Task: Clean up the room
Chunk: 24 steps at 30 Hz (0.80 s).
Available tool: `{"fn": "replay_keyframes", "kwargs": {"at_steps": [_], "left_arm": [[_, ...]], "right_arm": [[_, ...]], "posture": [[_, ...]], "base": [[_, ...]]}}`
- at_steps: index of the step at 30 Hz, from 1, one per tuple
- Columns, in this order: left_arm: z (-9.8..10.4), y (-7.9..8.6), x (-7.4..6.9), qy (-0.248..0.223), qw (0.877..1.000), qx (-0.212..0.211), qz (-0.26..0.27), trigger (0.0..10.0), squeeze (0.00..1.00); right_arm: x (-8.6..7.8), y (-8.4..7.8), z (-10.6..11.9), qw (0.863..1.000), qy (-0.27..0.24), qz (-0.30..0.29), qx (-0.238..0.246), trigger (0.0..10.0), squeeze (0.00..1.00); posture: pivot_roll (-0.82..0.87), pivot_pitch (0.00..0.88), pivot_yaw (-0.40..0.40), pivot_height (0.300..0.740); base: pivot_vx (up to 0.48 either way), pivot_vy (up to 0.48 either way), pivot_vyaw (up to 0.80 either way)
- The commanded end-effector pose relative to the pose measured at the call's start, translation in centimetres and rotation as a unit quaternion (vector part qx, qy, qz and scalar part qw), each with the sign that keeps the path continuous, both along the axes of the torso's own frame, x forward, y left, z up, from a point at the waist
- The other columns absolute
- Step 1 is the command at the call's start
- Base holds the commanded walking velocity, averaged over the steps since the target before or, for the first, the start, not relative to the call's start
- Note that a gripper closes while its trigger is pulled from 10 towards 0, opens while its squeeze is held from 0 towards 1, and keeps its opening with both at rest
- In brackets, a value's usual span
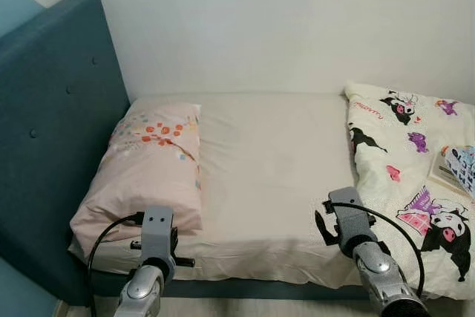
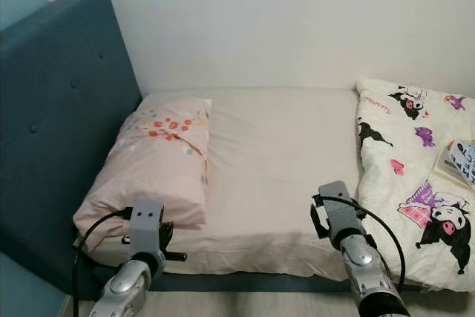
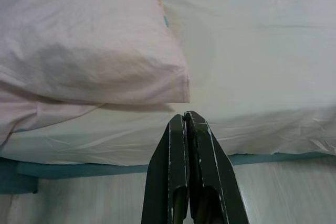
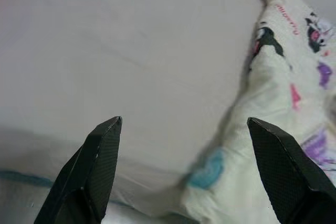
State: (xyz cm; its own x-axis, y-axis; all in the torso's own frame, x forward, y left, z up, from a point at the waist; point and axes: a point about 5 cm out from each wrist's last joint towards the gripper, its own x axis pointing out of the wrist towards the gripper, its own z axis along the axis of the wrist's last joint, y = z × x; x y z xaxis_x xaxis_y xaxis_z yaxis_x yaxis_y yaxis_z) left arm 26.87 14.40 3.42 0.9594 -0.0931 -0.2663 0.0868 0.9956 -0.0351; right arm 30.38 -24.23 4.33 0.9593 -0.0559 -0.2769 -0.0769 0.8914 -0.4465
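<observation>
1. The left gripper (image 3: 185, 121) sat nearest, at 7 o'clock in the head view, jaws pressed closed on nothing, just off the bed's front edge below the pillow corner.
2. The right gripper (image 4: 184, 129) sat at 5 o'clock, jaws spread wide and empty, hovering over the near edge of the quilt (image 1: 404, 176).
3. The pillow (image 1: 148, 165) lay at 9 o'clock against the headboard (image 1: 52, 124); bare sheet (image 1: 274, 161) filled the bed's centre.
4. The quilt, printed with cartoon figures, lay bunched at 3 o'clock, with an open book (image 1: 456, 168) resting on it at the far right.
5. Judged step: approach before bed-making. The next move would call for closing the right jaws on the quilt's near edge, then drawing it toward the pillow.
</observation>
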Motion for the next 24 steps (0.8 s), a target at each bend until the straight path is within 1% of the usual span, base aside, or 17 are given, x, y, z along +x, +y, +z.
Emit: {"fn": "replay_keyframes", "kwargs": {"at_steps": [1,3,5,6,7,8,9,11,13,14,18,21,24], "left_arm": [[-0.3,0.5,-0.4,0.006,1.0,0.008,0.002,10.0,0.0],[-0.3,0.6,-0.4,0.006,1.0,0.009,0.003,10.0,0.0],[-0.2,0.7,-0.5,0.006,1.0,0.009,0.004,10.0,0.0],[-0.2,0.7,-0.5,0.006,1.0,0.009,0.004,10.0,0.0],[-0.2,0.8,-0.7,0.006,1.0,0.009,0.003,10.0,0.0],[-0.2,0.8,-0.7,0.006,1.0,0.009,0.002,10.0,0.0],[-0.2,0.8,-0.7,0.006,1.0,0.009,0.002,10.0,0.0],[-0.2,0.9,-0.8,0.006,1.0,0.009,0.0,10.0,0.0],[-0.2,0.9,-0.9,0.007,1.0,0.008,-0.002,10.0,0.0],[-0.2,0.8,-0.9,0.007,1.0,0.008,-0.003,10.0,0.0],[-0.2,0.8,-0.9,0.007,1.0,0.008,-0.004,10.0,0.0],[-0.2,0.6,-0.9,0.007,1.0,0.007,-0.005,10.0,0.0],[-0.2,0.5,-0.9,0.006,1.0,0.006,-0.005,10.0,0.0]], "right_arm": [[-0.9,-0.2,-1.2,0.999,0.025,-0.002,-0.034,10.0,0.0],[-0.9,-0.5,-1.2,0.999,0.024,-0.012,-0.041,10.0,0.0],[-0.8,-0.9,-0.9,0.996,0.016,-0.022,-0.087,10.0,0.0],[-0.8,-0.9,-0.9,0.996,0.016,-0.022,-0.087,10.0,0.0],[-0.7,-1.0,-0.7,0.992,0.011,-0.004,-0.128,10.0,0.0],[-0.6,-0.9,-0.6,0.99,0.009,0.007,-0.142,10.0,0.0],[-0.6,-0.9,-0.6,0.99,0.009,0.007,-0.142,10.0,0.0],[-0.7,-1.0,-0.8,0.984,0.015,0.02,-0.176,10.0,0.0],[-0.8,-1.0,-1.1,0.985,0.029,0.024,-0.17,10.0,0.0],[-0.9,-1.0,-1.1,0.986,0.03,0.025,-0.161,10.0,0.0],[-1.0,-1.0,-1.2,0.987,0.028,0.025,-0.153,10.0,0.0],[-1.0,-1.3,-1.0,0.984,0.012,0.015,-0.178,10.0,0.0],[-1.1,-1.4,-0.9,0.983,0.005,0.011,-0.183,10.0,0.0]], "posture": [[-0.03,0.097,0.003,0.74],[-0.03,0.097,0.003,0.74],[-0.01,0.099,0.003,0.74],[-0.01,0.099,0.003,0.74],[-0.01,0.102,0.004,0.74],[-0.01,0.102,0.004,0.74],[-0.01,0.102,0.004,0.74],[-0.01,0.102,0.004,0.74],[-0.01,0.1,0.005,0.74],[-0.01,0.098,0.004,0.74],[-0.01,0.097,0.004,0.74],[-0.01,0.095,-0.001,0.74],[-0.01,0.097,-0.002,0.74]], "base": [[0.0,0.0,0.0],[0.0,0.0,0.0],[0.0,0.0,0.0],[0.0,0.0,0.0],[0.0,0.0,0.0],[0.0,0.0,0.0],[0.0,0.0,0.0],[0.0,0.0,0.0],[0.0,0.0,0.0],[0.0,0.0,0.0],[0.0,0.0,0.0],[0.0,0.0,0.0],[0.0,0.0,0.0]]}}
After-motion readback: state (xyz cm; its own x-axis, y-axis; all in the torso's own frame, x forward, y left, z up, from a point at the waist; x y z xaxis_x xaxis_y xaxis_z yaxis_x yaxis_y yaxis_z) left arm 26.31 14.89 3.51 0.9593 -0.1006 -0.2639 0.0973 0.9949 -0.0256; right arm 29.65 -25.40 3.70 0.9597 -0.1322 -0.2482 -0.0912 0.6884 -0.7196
